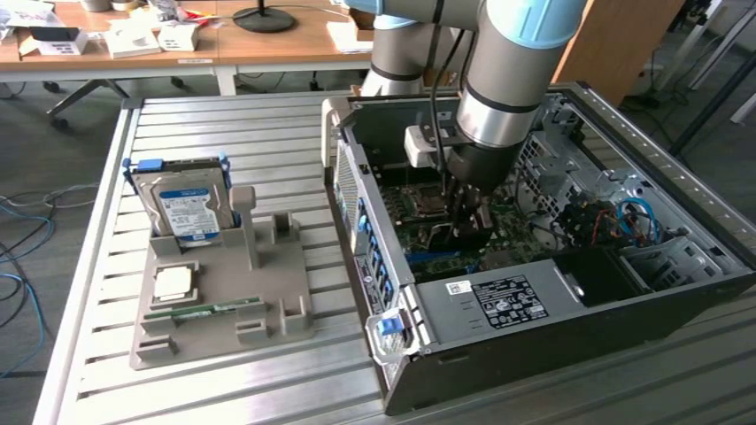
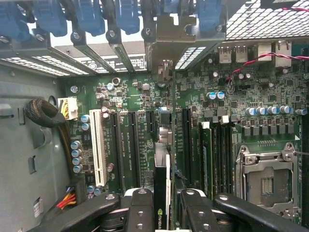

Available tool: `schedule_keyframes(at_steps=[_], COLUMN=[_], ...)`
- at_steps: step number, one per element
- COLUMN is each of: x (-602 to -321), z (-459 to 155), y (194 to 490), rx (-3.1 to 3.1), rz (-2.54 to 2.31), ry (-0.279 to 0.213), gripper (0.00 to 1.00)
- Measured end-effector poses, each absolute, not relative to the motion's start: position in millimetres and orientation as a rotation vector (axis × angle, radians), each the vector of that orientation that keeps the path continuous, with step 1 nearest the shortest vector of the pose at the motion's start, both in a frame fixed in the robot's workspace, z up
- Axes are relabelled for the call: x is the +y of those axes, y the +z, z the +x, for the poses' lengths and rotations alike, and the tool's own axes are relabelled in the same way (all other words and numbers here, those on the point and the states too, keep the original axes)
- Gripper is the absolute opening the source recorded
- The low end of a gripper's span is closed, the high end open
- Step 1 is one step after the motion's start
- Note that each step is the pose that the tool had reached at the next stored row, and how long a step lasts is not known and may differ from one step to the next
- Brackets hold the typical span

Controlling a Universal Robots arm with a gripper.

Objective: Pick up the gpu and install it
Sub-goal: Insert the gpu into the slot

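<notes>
The gripper point(image 2: 166, 203) is clamping the gpu point(image 2: 160, 191) between its two fingers, jaws part closed on the thin card's faces. The card is standing on edge, an NVIDIA mark showing near the grip. In the exterior view the gripper point(image 1: 465, 212) is reaching down into the open computer case point(image 1: 661, 292) over the motherboard point(image 1: 497, 226).

The card is running in line with the long black expansion slots point(image 2: 131, 145), between them and the memory slots beside the CPU socket point(image 2: 266, 181). Its far end is pointing at the rear bracket openings point(image 2: 164, 43) under the blue latches point(image 2: 120, 14).

The pickup looks done and the card is lined up inside the case. I cannot tell whether its edge is sitting in a slot.

Outside on the table point(image 1: 177, 124), the grey fixture point(image 1: 278, 310) is carrying the hard drive point(image 1: 183, 208) and the memory stick point(image 1: 212, 310).
</notes>
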State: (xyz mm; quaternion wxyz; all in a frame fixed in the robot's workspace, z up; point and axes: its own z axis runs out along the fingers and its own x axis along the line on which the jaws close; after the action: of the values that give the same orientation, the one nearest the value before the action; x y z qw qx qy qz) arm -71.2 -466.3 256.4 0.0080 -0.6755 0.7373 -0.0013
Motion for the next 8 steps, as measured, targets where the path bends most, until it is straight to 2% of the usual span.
schedule_keyframes(at_steps=[8], x=[-466.3], z=[-71.2], y=[256.4], rx=[2.297], rz=[-2.119], ry=[-0.004], gripper=[0.26])
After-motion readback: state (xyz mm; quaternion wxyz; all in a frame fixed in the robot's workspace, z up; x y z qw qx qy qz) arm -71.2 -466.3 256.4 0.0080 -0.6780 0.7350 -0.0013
